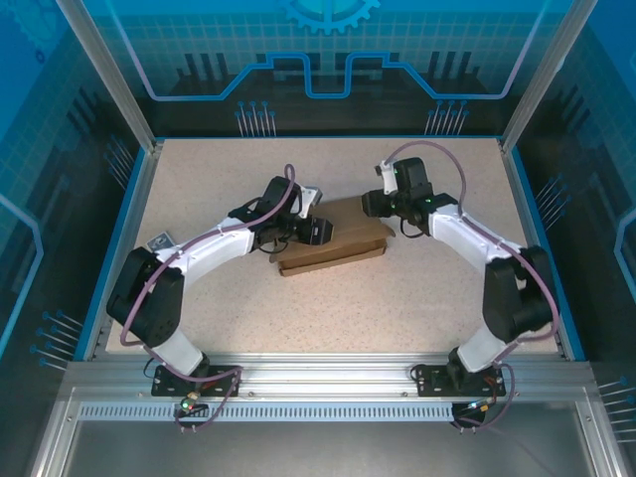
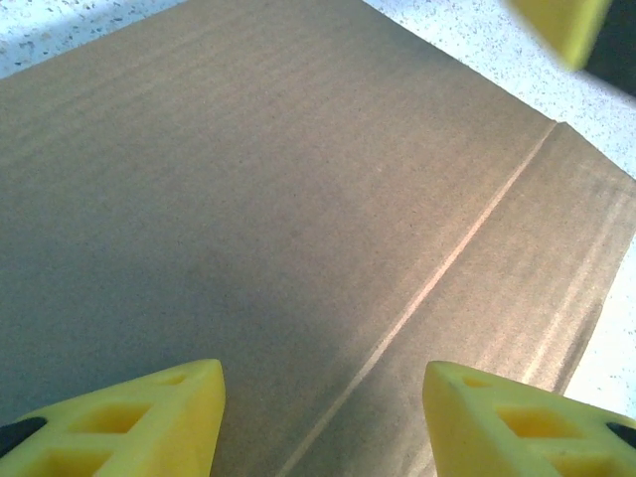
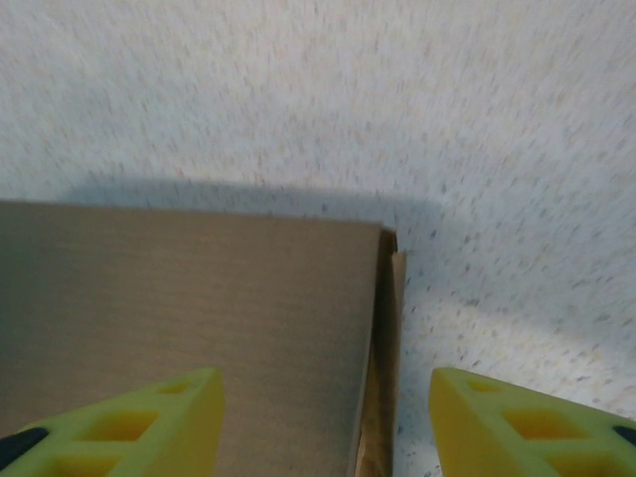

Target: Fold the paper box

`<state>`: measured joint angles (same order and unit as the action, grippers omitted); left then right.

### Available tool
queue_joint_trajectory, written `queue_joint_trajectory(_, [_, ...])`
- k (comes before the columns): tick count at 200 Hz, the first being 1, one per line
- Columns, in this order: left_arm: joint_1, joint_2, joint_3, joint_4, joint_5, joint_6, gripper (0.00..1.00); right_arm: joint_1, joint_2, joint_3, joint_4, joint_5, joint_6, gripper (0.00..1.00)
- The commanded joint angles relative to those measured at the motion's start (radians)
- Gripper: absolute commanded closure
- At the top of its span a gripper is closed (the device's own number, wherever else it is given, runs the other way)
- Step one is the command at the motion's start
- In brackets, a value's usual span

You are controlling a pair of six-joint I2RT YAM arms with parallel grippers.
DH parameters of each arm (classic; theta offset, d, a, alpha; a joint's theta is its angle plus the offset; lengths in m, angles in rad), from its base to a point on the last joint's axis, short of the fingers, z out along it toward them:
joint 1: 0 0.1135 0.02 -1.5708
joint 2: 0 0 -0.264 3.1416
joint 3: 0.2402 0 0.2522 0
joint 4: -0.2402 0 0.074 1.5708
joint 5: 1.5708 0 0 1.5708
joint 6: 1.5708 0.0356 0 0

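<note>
**So: one box mid-surface, both sets of jaws apart above it**

Top view: one paper box (image 1: 348, 238) lies in the middle of the surface (image 1: 397, 318). Its lid is still partly open. Its long axis runs left to right, with the right end swung slightly away from the arm bases. There are two arms. The left arm (image 1: 214, 248) reaches in over the box's left-centre, and the right arm (image 1: 467, 234) sits at its far right end. Both are at the box, but the left is more squarely over it. One small card (image 1: 159, 240) lies at the left edge, well apart from everything else.

Left wrist: the left jaws are apart with nothing between the yellow fingers (image 2: 149, 417). The box panel (image 2: 248, 199) lies directly below and ahead of them. One crease (image 2: 447, 268) runs diagonally away toward its far corner. I can't tell whether the fingers touch the cardboard. One finger of the other arm (image 2: 556, 25) shows at the top right.

Right wrist: the right jaws are apart and hold nothing. The left finger (image 3: 129, 422) is over the box (image 3: 199, 318) and the right finger is over bare surface (image 3: 397, 99), so they straddle the end edge. The box corner (image 3: 383, 234) is just ahead, with a side wall visible under the lid. My read is that any next press or tuck depends on that end edge sitting between the right jaws.
</note>
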<state>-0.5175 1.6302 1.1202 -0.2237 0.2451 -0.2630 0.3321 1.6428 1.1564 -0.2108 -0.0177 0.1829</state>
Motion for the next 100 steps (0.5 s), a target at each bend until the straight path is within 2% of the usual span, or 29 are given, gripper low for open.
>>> queue_joint_trajectory(1, [-0.010, 0.018, -0.017, 0.017, 0.019, -0.015, 0.44, -0.027, 0.051, 0.041, -0.064, -0.057, 0.009, 0.43])
queue_joint_trajectory(45, [-0.015, 0.026, -0.022, 0.027, 0.017, -0.017, 0.44, -0.061, 0.148, 0.052, -0.084, -0.070, -0.009, 0.43])
queue_joint_trajectory(100, [-0.015, 0.024, -0.040, 0.034, 0.006, -0.015, 0.44, -0.077, 0.175, 0.013, -0.065, -0.094, 0.011, 0.44])
